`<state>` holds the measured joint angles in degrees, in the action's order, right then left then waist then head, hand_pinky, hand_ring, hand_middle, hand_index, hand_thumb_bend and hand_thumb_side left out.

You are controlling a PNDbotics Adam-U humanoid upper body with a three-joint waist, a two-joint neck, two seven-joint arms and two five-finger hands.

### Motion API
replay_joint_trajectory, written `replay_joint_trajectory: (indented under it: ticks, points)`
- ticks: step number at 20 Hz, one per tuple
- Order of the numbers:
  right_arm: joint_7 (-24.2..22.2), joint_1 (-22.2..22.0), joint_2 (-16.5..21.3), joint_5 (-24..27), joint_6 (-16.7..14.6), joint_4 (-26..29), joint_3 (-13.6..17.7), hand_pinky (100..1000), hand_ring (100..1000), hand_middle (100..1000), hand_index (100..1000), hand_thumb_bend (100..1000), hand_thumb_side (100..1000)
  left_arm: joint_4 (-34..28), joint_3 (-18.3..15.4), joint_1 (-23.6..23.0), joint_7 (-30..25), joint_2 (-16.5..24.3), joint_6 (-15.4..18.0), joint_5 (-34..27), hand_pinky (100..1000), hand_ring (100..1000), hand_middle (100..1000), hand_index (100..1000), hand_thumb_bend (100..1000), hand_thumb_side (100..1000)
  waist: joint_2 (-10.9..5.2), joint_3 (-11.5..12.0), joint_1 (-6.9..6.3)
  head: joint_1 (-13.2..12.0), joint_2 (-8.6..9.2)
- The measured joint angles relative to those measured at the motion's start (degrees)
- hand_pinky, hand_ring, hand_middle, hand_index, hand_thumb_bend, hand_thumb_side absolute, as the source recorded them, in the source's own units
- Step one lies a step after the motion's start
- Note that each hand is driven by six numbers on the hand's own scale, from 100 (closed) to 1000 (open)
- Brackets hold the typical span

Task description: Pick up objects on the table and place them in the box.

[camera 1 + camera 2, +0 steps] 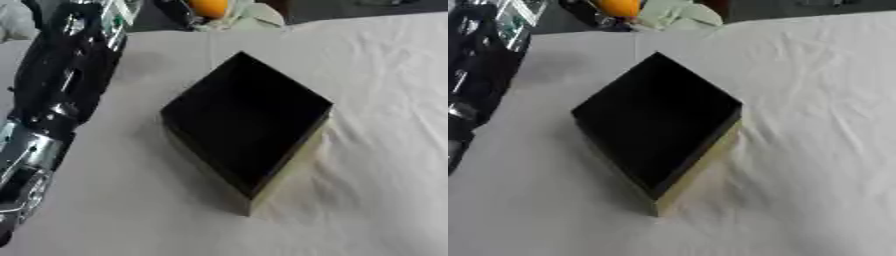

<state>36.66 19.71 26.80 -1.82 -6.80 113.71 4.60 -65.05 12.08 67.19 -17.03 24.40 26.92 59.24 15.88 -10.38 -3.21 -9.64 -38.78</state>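
Your left arm (52, 100) is reaching toward the table's (385, 75) far edge, its robot hand partly in sight beside an orange object (208, 7); the box (249, 120) is sitting mid-table.

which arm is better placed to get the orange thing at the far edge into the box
Left, most likely. The left arm already stretches up the left side toward the orange object at the far edge, just beyond the black box. Its hand is partly in view, and the right arm shows in neither view.
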Motion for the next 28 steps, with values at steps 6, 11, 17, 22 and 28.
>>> replay_joint_trajectory:
  ticks: [6, 11, 17, 22, 28]
  points:
    - [0.2, 0.0, 0.0, 0.0, -0.2, 0.0, 0.3, 770, 751, 669, 861, 286, 1000, -2.9, 2.7, -2.8, -1.2, -2.3, 0.7, -1.8, 100, 347, 354, 367, 365, 100, 0.05, 0.1, -0.09, 0.3, 0.00]
    - [0.3, 0.1, 0.0, 0.0, -0.1, 0.0, 0.3, 770, 751, 668, 861, 287, 1000, -2.8, 3.6, -4.0, -1.8, -3.9, 1.0, -0.4, 100, 350, 358, 368, 349, 100, 0.09, 0.2, -0.09, 0.2, 0.00]
    - [0.4, 0.1, -0.1, 0.0, 0.0, 0.0, 0.3, 770, 751, 668, 861, 289, 1000, -2.1, 3.9, -6.0, -2.4, -5.7, 1.8, 0.3, 100, 358, 365, 374, 331, 100, 0.36, 0.2, 0.01, 0.2, 0.00]
    - [0.5, 0.1, -0.4, 0.0, 0.0, 0.0, 0.3, 770, 751, 667, 861, 289, 1000, -2.8, 4.6, -6.7, -2.9, -6.9, 2.6, 0.6, 100, 366, 373, 380, 331, 100, 0.40, 0.1, 0.07, 0.2, 0.00]
    - [0.5, -0.1, -0.4, 0.0, 0.1, 0.0, 0.3, 770, 751, 667, 861, 289, 1000, -4.1, 6.6, -7.9, -4.9, -7.6, 4.5, 0.2, 121, 402, 413, 416, 361, 100, 0.41, 0.1, 0.06, 0.2, 0.00]
